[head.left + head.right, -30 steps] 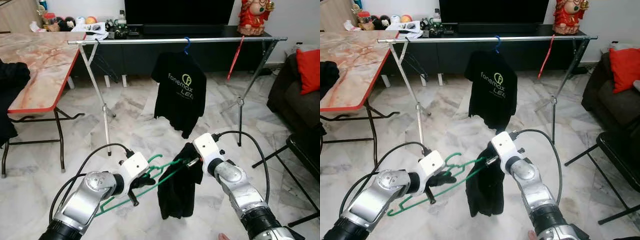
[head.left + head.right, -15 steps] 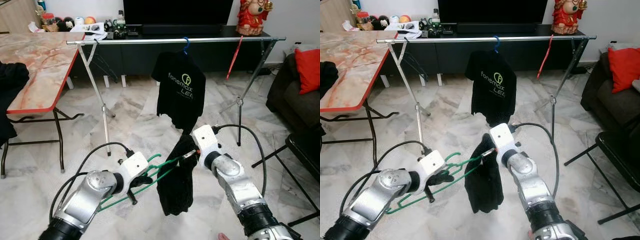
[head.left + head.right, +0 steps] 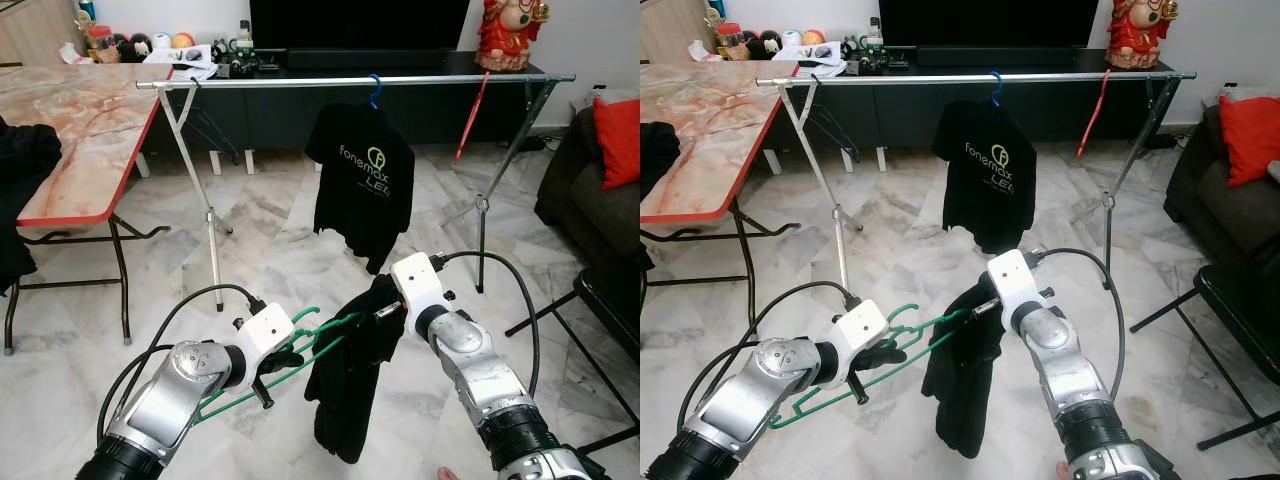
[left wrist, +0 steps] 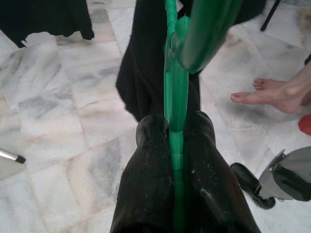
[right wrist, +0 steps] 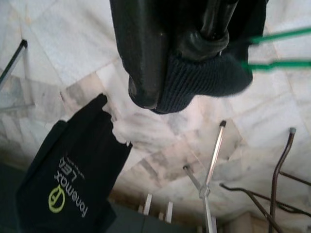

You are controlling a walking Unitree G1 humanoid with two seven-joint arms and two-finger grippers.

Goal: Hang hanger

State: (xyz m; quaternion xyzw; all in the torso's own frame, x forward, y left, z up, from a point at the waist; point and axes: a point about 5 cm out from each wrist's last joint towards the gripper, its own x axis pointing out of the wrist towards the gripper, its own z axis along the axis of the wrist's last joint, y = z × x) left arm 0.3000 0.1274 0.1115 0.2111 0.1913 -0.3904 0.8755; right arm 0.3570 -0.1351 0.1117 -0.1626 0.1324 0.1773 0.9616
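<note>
A green wire hanger (image 3: 300, 345) runs low between my two arms. My left gripper (image 3: 285, 358) is shut on its upper bar, and in the left wrist view the black fingers (image 4: 150, 160) pinch the green wire (image 4: 175, 97). A black garment (image 3: 350, 400) is draped over the hanger's far end and hangs toward the floor. My right gripper (image 3: 385, 315) is shut on the garment's ribbed edge (image 5: 204, 82). Beyond stands the metal clothes rail (image 3: 300, 83).
On the rail hang a black printed T-shirt (image 3: 365, 180) on a blue hanger, a red hanger (image 3: 470, 115) and dark hangers at its left end. A marble-topped table (image 3: 70, 120) is left, a dark sofa with a red cushion (image 3: 620, 140) right. A person's bare foot (image 4: 272, 94) stands nearby.
The black garment has slid lower and further left along the hanger. My right gripper has shifted slightly right. The left gripper keeps its hold on the hanger.
</note>
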